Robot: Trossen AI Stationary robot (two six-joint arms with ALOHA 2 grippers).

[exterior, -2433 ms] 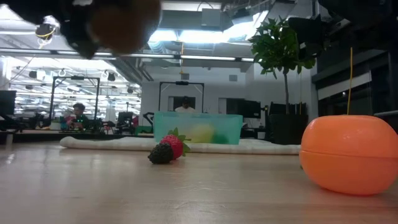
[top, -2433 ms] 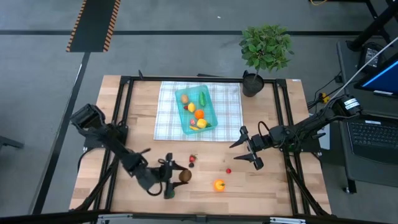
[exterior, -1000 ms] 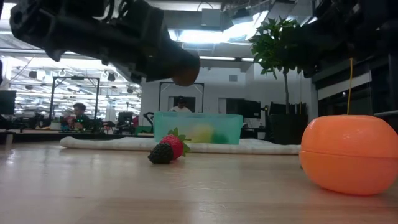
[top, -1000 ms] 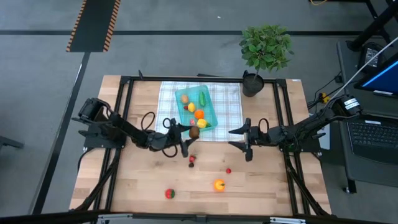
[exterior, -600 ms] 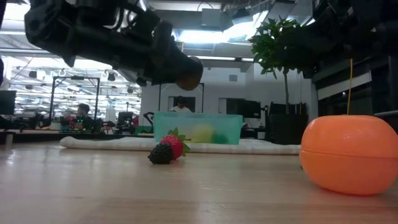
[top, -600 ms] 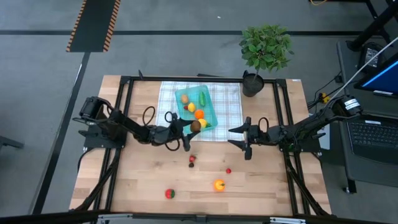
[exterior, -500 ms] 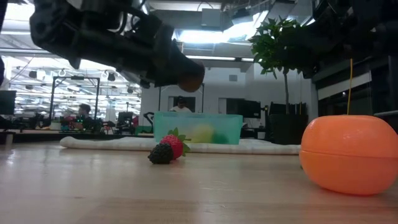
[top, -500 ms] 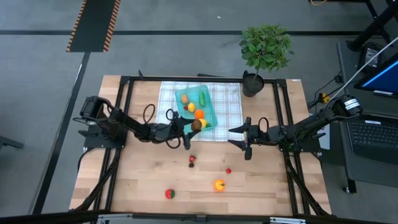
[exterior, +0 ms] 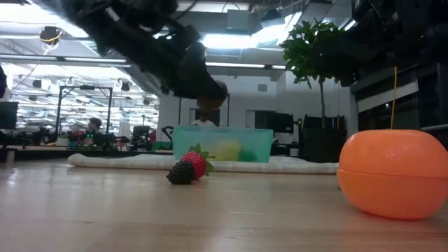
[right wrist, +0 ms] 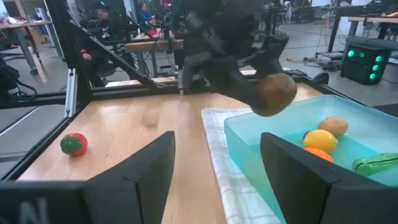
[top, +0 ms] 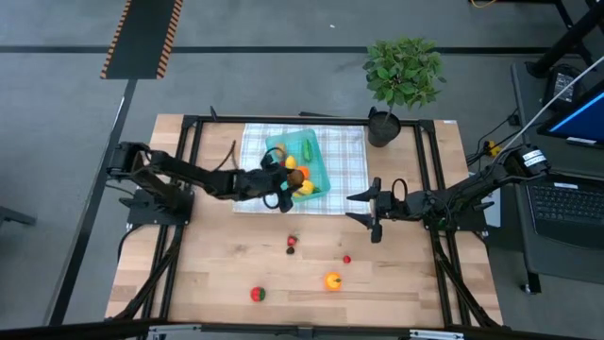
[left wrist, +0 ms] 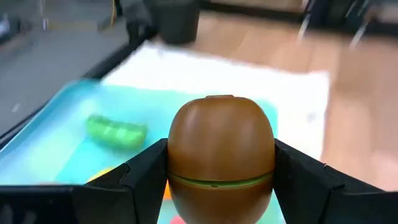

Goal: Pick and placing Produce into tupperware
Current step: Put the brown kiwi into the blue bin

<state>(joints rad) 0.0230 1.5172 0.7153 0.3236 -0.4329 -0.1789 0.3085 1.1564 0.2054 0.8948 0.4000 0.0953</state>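
A checked cloth [top: 344,179] lies on the wooden surface [top: 198,274]; a leafy potted plant [top: 401,80] stands at its far corner.

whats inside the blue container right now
In the container: a cucumber, lemon and orange. The left end effector, gripping a kiwi, covers some of the rest.

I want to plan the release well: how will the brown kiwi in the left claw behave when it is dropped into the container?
The kiwi looks smooth, round and rigid, so it may roll after release. The seam around its middle suggests hollow plastic, probably light. The left claw holds it above the tupperware, whose walls should stop it.
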